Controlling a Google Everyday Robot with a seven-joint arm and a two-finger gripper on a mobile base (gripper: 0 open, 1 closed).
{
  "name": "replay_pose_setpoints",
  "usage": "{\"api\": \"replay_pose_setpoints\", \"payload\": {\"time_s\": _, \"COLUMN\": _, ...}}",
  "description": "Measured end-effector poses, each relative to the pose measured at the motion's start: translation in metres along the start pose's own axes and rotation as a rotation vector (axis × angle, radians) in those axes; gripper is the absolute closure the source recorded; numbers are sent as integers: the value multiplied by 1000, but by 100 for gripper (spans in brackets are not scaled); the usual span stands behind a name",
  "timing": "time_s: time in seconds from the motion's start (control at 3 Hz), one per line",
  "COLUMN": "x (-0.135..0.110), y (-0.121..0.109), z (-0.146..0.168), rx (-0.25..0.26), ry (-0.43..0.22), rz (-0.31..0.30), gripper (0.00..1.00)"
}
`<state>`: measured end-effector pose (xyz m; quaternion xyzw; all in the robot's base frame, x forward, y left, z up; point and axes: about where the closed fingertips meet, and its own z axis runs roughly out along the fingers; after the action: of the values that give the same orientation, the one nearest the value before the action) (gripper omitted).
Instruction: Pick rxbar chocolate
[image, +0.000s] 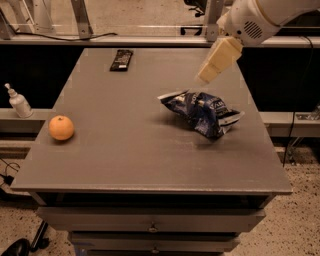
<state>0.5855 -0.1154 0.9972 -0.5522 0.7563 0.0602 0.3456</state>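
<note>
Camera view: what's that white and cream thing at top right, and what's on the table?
It is a robot arm; its cream tip is the end effector, the grasping part. It hangs in the air over the table's far right, above a crumpled blue chip bag, with nothing visible in it. One camera looks down on the table from its front. A black snack bar lies near the far edge, an orange near the left edge. A small bottle stands on a ledge to the left.

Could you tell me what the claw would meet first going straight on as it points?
The claw, hovering at the far right and angled down-left, would probably meet the left end of the chip bag or the tabletop beside it; depth is unclear.
</note>
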Motion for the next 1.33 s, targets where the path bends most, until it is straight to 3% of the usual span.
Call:
{"api": "replay_pose_setpoints", "payload": {"time_s": 0.33, "x": 0, "y": 3, "z": 7, "rx": -18, "ry": -32, "rz": 22, "gripper": 0}}
{"api": "replay_pose_setpoints", "payload": {"time_s": 0.67, "x": -10, "y": 11, "z": 40, "rx": -60, "ry": -97, "rz": 72, "gripper": 0}}
{"api": "replay_pose_setpoints", "payload": {"time_s": 1.33, "x": -49, "y": 4, "z": 129, "rx": -107, "ry": -298, "rz": 241, "gripper": 0}}
